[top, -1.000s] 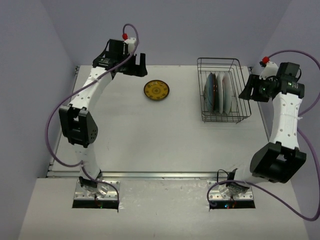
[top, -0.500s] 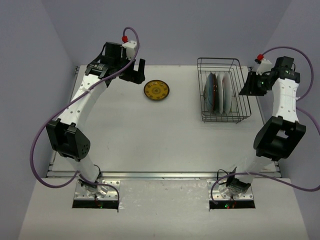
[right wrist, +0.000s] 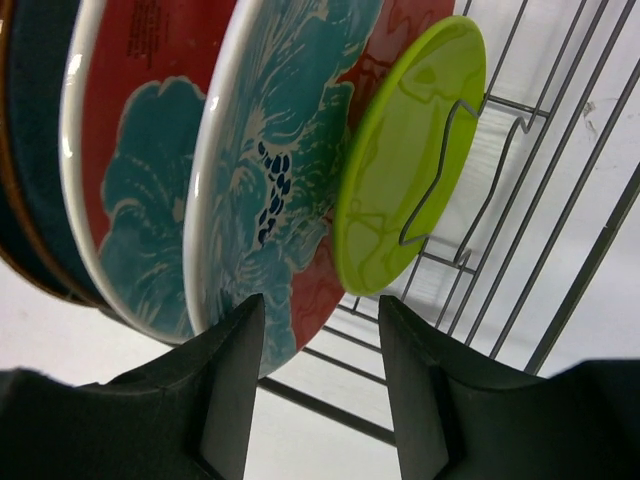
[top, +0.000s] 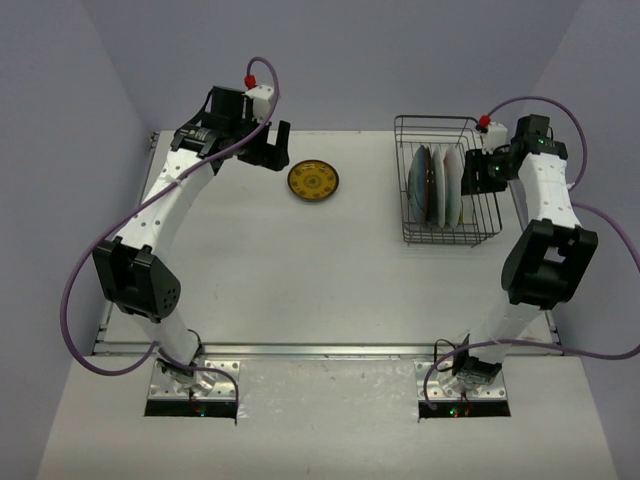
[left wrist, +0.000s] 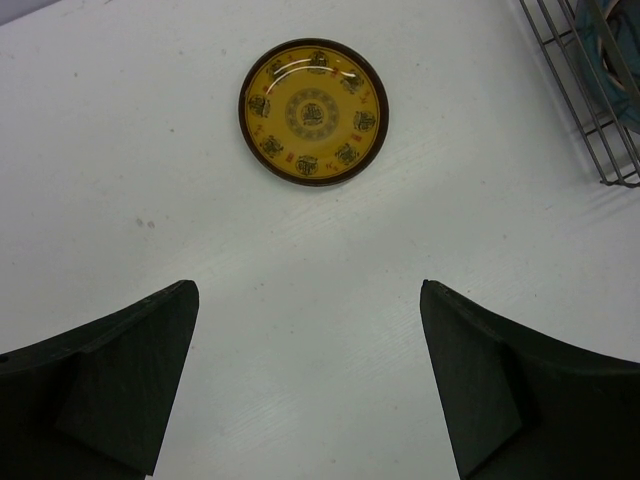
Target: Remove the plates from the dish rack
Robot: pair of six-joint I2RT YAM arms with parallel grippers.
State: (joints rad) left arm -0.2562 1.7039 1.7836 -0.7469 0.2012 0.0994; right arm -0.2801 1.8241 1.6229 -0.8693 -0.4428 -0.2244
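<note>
The dark wire dish rack (top: 482,232) stands at the back right and holds several plates (top: 437,185) upright. In the right wrist view I see a lime green plate (right wrist: 400,190), a teal-patterned plate with a white rim (right wrist: 270,180), a red plate with a teal flower (right wrist: 130,170) and a dark teal-blue plate (right wrist: 35,150). My right gripper (top: 480,170) (right wrist: 320,305) is open and empty at the rack's right side, close to the plate rims. A yellow-orange plate (top: 313,181) (left wrist: 313,111) lies flat on the table. My left gripper (top: 274,147) (left wrist: 308,290) is open and empty, above the table just left of it.
The rack's wires (right wrist: 560,200) stand close round my right fingers; its corner shows in the left wrist view (left wrist: 590,100). Walls close off the table (top: 300,270) at the back and sides. A metal rail (top: 320,350) runs along its near edge.
My right gripper has moved left, from outside the rack to its right side by the plates. My left arm shifted slightly a second ago and has stayed still since.
</note>
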